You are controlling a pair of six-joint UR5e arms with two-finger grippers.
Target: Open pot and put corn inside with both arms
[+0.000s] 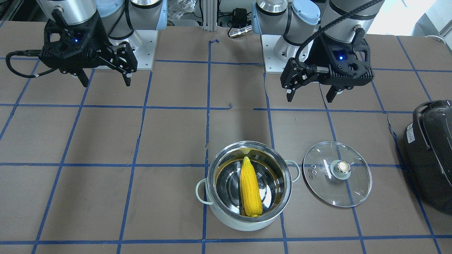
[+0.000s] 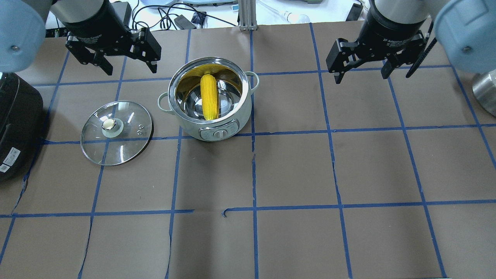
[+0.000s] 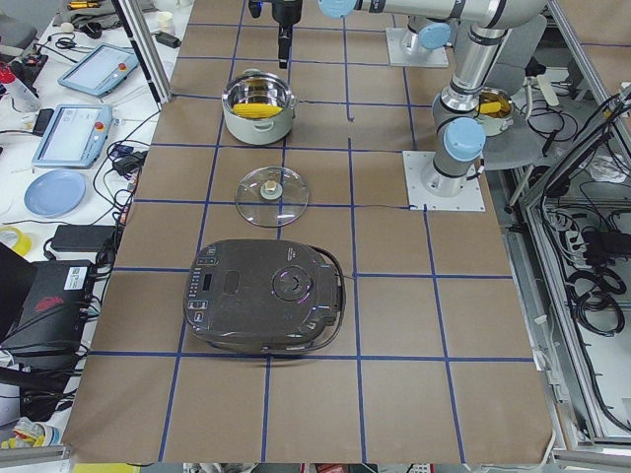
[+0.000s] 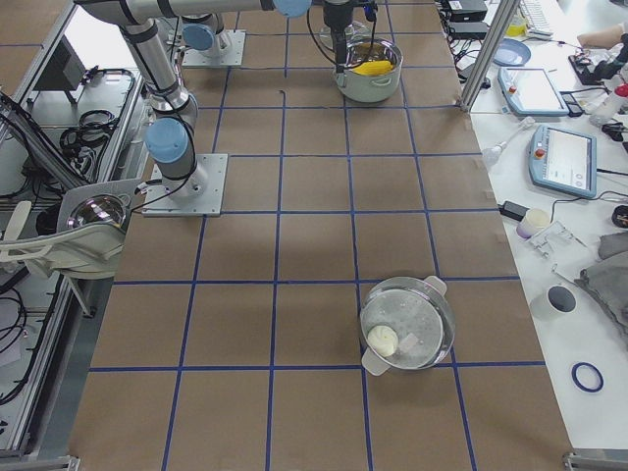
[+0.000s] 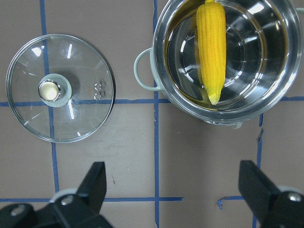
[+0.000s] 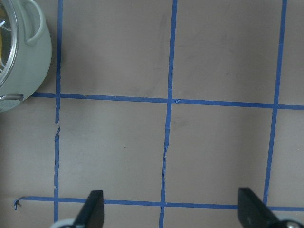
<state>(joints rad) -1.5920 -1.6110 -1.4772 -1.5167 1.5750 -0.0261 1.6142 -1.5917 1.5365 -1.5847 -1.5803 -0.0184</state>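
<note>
Overhead exterior view, and the pot (image 2: 219,133) stands uncovered just to the 11 o'clock side of the table's (image 2: 294,170) middle. The corn (image 2: 209,97) is lying inside it! The cob runs along the 12-to-6 line on the shiny steel floor, tapered tip toward 6 o'clock, and its yellow reflects off the inner wall. At the pot's 9 o'clock the glass lid (image 2: 124,149) rests flat on the brown paper, knob up, near the pot but not touching it.

Now the arms. The left gripper (image 2: 131,69) hovers at about 10 o'clock from the pot, above the table, fingers spread wide with nothing between them. Its own wrist camera looks straight down on lid and pot, confirming the gap is bare. Over at 3 o'clock, well apart from the pot, the right gripper (image 2: 361,76) hangs above the blue tape grid, its fingers just as wide and just as empty. Out at the far 9 o'clock edge sits a big black appliance (image 2: 17,124).
</note>
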